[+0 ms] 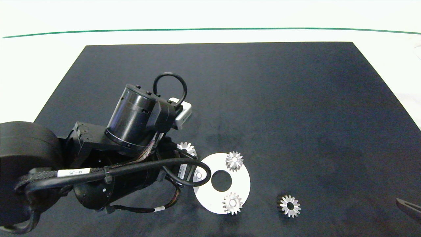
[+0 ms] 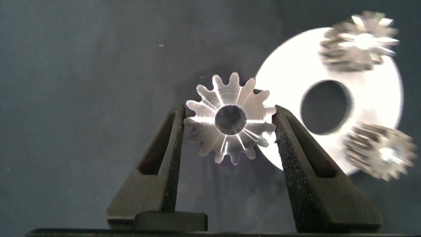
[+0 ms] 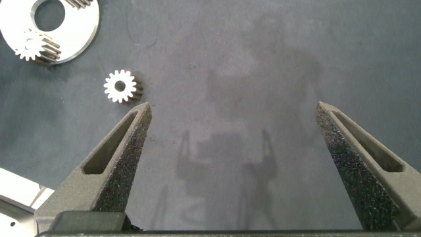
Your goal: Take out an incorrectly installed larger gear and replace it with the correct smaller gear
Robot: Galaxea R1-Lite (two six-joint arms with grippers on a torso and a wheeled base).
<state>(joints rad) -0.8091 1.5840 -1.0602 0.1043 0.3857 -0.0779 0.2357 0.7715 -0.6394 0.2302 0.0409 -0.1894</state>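
The larger gear point(image 2: 229, 125) is bright bare metal with shiny, smooth tooth faces, and the smaller gear point(image 1: 289, 206) looks like the same silvery metal with a darker flank. The round plate point(image 1: 242, 184) is pale and matt, and it lies on a dark matt mat point(image 1: 263, 98) that looks a little like cloth. The left gripper point(image 2: 229, 131) has jaws with rough, grainy black pads point(image 2: 296, 158), and the arm housing point(image 1: 131, 115) is glossy black
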